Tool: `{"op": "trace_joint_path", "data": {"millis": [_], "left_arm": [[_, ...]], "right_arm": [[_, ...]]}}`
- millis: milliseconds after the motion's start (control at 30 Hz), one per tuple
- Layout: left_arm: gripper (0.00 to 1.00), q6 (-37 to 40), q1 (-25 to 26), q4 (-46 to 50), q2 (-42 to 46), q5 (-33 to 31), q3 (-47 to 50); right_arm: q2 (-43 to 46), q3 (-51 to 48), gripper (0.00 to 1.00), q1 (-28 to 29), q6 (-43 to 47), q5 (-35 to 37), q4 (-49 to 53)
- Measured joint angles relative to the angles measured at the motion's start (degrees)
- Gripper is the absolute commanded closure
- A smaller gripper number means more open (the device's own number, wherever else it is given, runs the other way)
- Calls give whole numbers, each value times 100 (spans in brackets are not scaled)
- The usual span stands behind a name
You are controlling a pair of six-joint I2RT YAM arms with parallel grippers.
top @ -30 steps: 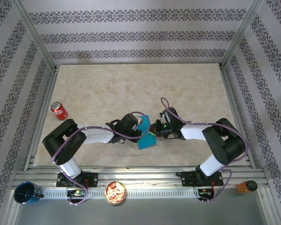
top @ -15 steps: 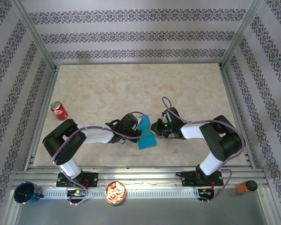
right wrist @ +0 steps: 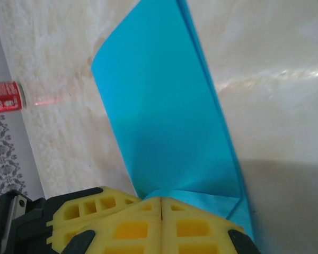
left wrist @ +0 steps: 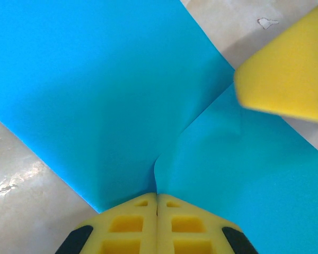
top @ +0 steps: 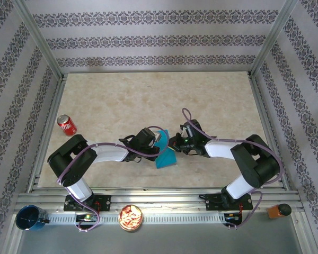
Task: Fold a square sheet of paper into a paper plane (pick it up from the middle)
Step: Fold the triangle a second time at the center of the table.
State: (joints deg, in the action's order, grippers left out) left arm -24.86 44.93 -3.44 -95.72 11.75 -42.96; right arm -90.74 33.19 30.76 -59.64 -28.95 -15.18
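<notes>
Red can (top: 67, 125): on the surface (top: 122, 100), well left of the left hand (top: 159, 147).
Left hand: fingers pressed together, pinching the sheet of paper (top: 166, 157).
Sheet of paper: partly folded, between both hands.
Right hand (top: 174, 143): closed tight, pinching the sheet's opposite edge.

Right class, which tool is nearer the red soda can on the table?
Left. The left tool, shut on the blue paper, holds the edge facing the can; the right tool grips the opposite edge, farther away.
</notes>
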Motion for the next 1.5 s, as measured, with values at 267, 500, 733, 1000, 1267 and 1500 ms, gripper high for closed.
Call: {"op": "trace_joint_path", "data": {"millis": [267,500,733,1000,1267,1500], "left_arm": [[100,2,0,4,9,-2,0],[84,13,0,116,59,0,-15],[71,-208,-4,444,682,-46,-24],[100,-824,0,409,1246,544,-46],[100,-1440,256,385,581,1467,-186],[100,-1792,271,205,221,1580,-227]], "right_arm": [[-435,46,100,72,87,-90,72],[-448,-37,100,52,127,-111,-116],[-446,-48,100,52,127,-109,-136],[-413,-79,100,50,127,-74,-146],[-404,-81,100,52,125,-52,-138],[-402,-81,100,52,120,-48,-138]]}}
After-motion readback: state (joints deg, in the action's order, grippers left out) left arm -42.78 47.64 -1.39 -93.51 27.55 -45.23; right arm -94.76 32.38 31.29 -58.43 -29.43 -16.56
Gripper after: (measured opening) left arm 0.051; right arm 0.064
